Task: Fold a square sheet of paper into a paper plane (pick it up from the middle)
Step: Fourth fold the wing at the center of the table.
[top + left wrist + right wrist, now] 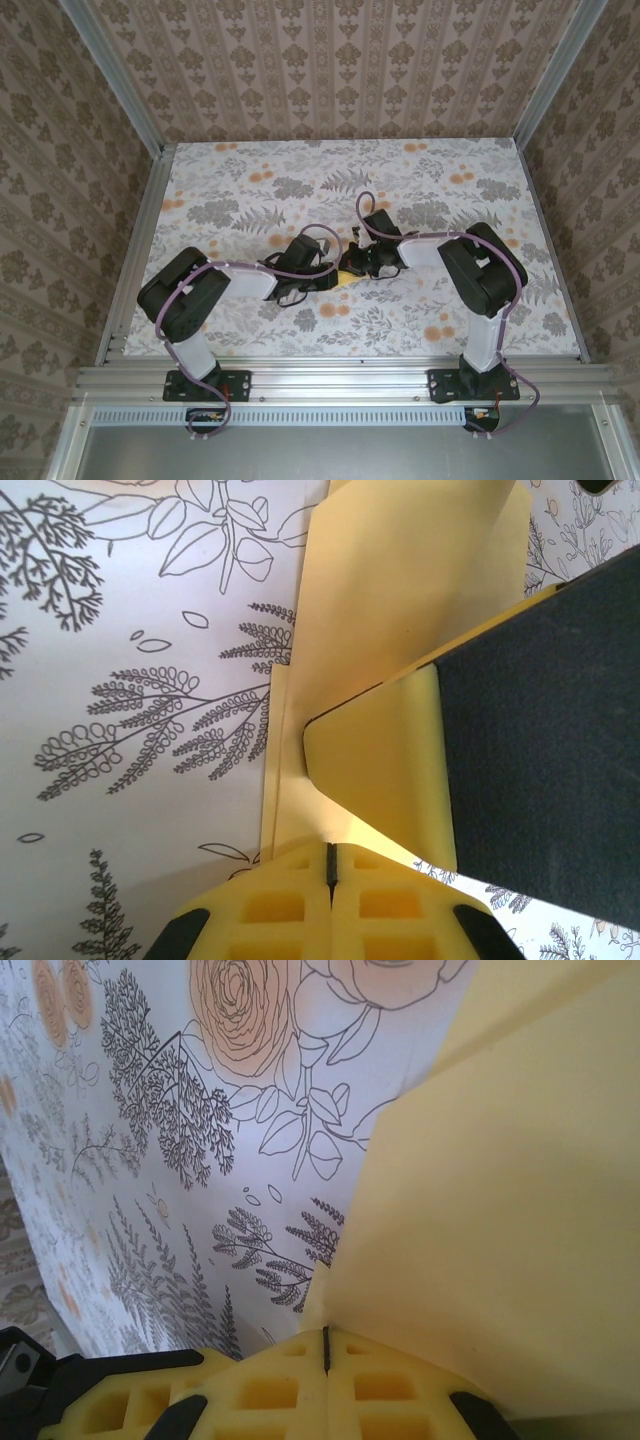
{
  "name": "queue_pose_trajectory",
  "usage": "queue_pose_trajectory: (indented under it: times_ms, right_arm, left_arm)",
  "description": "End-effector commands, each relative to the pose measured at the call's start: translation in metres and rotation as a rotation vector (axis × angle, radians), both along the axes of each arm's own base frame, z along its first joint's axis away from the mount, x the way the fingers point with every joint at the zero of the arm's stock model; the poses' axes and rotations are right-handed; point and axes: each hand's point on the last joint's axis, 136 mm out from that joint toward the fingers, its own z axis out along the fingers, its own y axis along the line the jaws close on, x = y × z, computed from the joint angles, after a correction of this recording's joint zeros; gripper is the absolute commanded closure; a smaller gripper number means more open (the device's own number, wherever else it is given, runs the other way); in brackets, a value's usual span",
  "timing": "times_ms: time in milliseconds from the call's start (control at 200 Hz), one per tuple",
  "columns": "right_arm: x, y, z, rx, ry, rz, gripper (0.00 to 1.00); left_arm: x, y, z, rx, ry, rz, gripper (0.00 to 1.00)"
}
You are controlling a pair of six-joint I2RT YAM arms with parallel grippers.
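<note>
The square sheet of paper [348,274] is pale yellow and folded into layers, held just above the flowered table between both arms. My left gripper [330,862] is shut, pinching the paper's near edge; the folded paper [400,600] runs away from it. A yellow finger with a black pad, part of the right gripper [545,730], crosses over the paper on the right. My right gripper [325,1345] is shut on another edge of the paper [500,1200], which rises to its right. In the top view the left gripper [336,270] and right gripper [360,264] meet tip to tip. Whether the folds make a paper plane I cannot tell.
The table [250,190] carries a white cloth printed with grey leaves and orange flowers. Aluminium rails [340,375] frame its near edge and sides, and patterned walls [340,70] close it in. Both arm bases [200,385] stand at the near edge.
</note>
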Motion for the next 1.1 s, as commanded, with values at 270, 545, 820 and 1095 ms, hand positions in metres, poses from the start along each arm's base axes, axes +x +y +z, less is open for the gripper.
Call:
queue_pose_trajectory:
  times_ms: [270,545,820,1095]
  right_arm:
    - [0.045,-0.061,-0.026,-0.129,-0.011,-0.111,0.96]
    - [0.081,-0.096,-0.025,-0.145,-0.03,-0.18,0.96]
    - [0.112,-0.12,0.014,-0.157,-0.116,-0.218,0.95]
    - [0.076,-0.096,0.081,-0.089,-0.226,-0.174,0.88]
  left_arm:
    - [-0.056,0.057,-0.063,0.263,0.205,-0.019,1.0]
    - [-0.057,0.059,-0.064,0.271,0.21,-0.018,1.0]
    - [-0.054,0.057,-0.061,0.27,0.205,-0.022,1.0]
    - [-0.051,0.054,-0.058,0.271,0.197,-0.023,1.0]
